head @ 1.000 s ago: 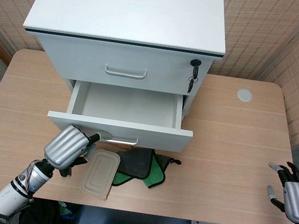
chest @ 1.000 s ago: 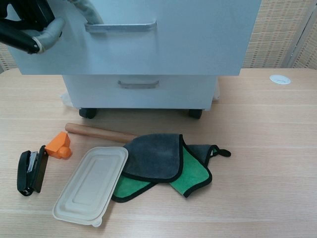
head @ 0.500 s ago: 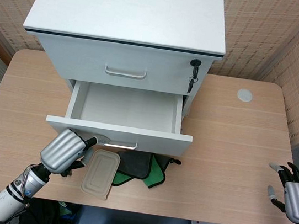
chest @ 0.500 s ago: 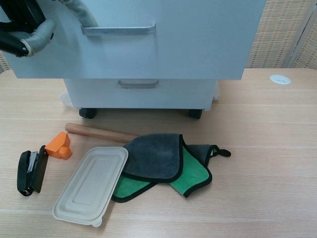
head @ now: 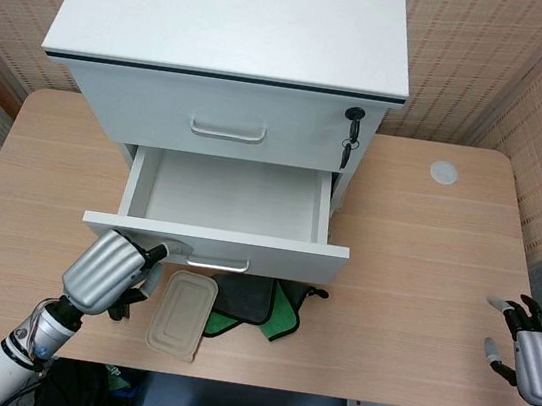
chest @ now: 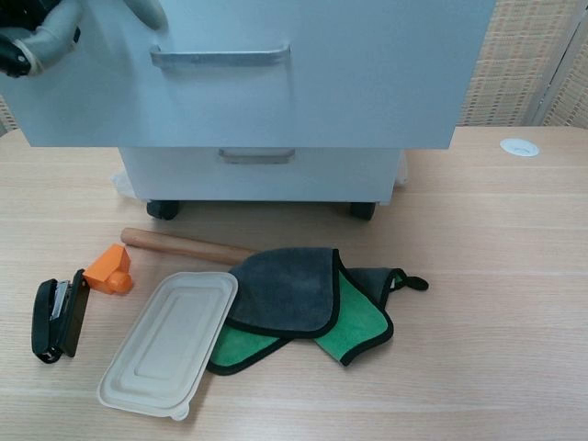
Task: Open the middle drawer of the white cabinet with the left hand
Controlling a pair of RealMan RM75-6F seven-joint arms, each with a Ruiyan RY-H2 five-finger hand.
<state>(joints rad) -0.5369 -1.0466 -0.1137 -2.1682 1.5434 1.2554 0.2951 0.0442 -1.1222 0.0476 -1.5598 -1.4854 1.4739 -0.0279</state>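
Middle drawer is standing pulled out and your left hand has let go of its handle. Right hand is idling open.

Ribbed silver left hand; black fingers

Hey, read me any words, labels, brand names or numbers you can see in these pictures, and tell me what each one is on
None can be read. The white cabinet, its open middle drawer, the beige food box lid, the black stapler and the cloths show no lettering in either view.
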